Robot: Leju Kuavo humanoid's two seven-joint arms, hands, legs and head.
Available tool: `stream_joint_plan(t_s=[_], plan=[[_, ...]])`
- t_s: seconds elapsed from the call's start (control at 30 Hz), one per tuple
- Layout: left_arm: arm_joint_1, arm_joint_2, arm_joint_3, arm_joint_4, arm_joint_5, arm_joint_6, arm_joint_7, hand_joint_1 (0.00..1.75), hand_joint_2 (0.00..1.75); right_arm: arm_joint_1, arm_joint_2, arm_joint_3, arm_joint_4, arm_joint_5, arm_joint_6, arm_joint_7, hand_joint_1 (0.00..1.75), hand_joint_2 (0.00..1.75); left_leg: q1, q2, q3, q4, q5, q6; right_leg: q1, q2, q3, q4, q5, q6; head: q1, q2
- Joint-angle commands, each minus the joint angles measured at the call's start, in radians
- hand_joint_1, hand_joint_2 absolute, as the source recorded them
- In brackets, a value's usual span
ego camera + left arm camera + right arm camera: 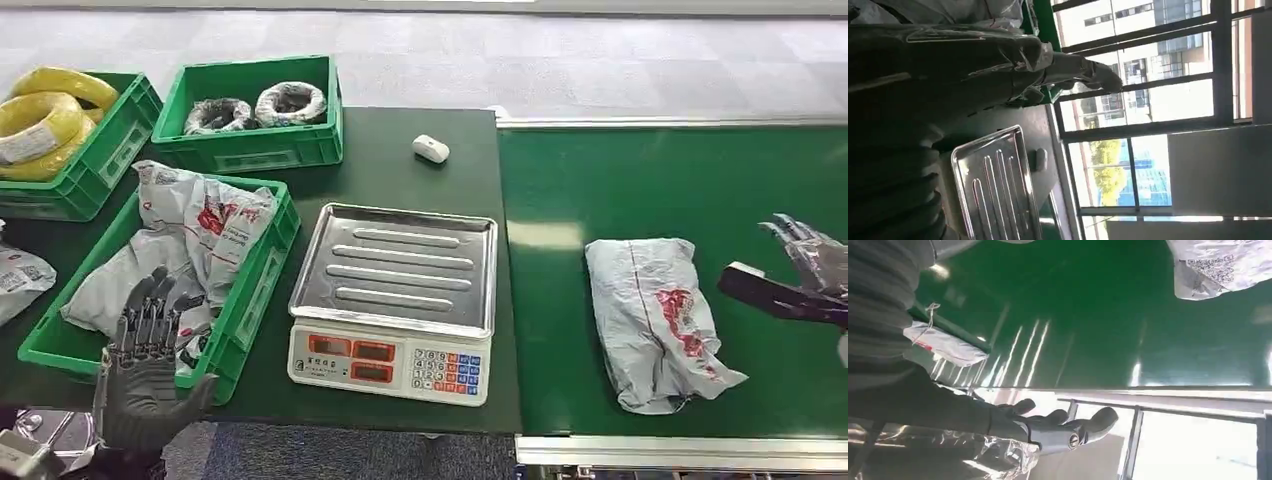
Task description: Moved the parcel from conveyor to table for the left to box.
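Observation:
A grey plastic parcel (655,320) with red print lies flat on the green conveyor belt (680,180); in the right wrist view the parcel (945,345) shows at the top right corner. My right hand (800,270) hovers at the belt's right side, a little right of the parcel, fingers apart and holding nothing; the right wrist view also shows this hand (1058,430) with its fingers spread. My left hand (150,340) is raised at the front of a green box (255,285), fingers spread and empty, and the left wrist view shows the hand (998,65) stretched out.
The box holds several grey parcels (205,235). A scale with a steel tray (395,265) stands between box and belt. Behind are a crate of yellow coils (45,125), a crate of wrapped rolls (255,105) and a small white object (431,149). Another parcel (1223,265) lies further along the belt.

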Motion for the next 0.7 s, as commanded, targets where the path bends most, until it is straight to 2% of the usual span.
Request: stream_joint_plan(t_s=[0.03,0.1,0.4,0.47,0.67,0.7], plan=[[-0.031,0.023,-0.060,0.100,-0.008,-0.011,0.001,0.00,1.75,-0.141,0.185,0.053,0.196,0.042,-0.026,0.013,0.00,1.75,0.000,0.005,0.003,-0.002,0.000,0.000,0.000,0.004,0.001,-0.001,0.001,-0.001,0.000,0.000],[-0.033,0.026,-0.066,0.109,-0.014,-0.009,0.001,0.00,1.75,-0.131,0.208,0.052,0.196,0.040,-0.030,-0.012,0.00,1.75,0.000,0.005,0.004,-0.002,0.000,-0.001,0.001,0.004,0.002,-0.003,0.002,-0.001,0.001,0.000],[-0.031,0.030,-0.066,0.111,-0.014,-0.010,0.001,0.00,1.75,-0.136,0.209,0.060,0.201,0.051,-0.030,-0.029,0.00,1.75,0.000,0.003,0.003,-0.002,0.000,-0.001,0.000,0.002,0.002,-0.003,0.001,-0.002,0.000,0.000],[-0.030,0.047,-0.076,0.123,-0.015,-0.010,0.001,0.00,1.75,-0.139,0.247,0.071,0.216,0.063,-0.023,-0.047,0.00,1.75,0.000,0.002,0.002,-0.001,0.000,-0.001,0.000,0.001,0.001,-0.001,0.001,-0.002,0.000,0.000],[-0.025,0.056,-0.094,0.127,-0.021,0.004,0.001,0.00,1.75,-0.038,0.308,0.034,0.202,0.020,-0.119,-0.080,0.00,1.75,0.001,0.004,0.006,-0.004,0.001,-0.001,0.001,0.003,0.004,-0.004,0.002,-0.003,0.000,0.000],[-0.025,0.056,-0.094,0.127,-0.021,0.004,0.001,0.00,1.75,-0.038,0.308,0.034,0.202,0.020,-0.119,-0.080,0.00,1.75,0.001,0.001,0.004,-0.002,0.000,-0.001,0.002,0.001,0.003,-0.003,0.001,-0.002,0.000,0.000]])
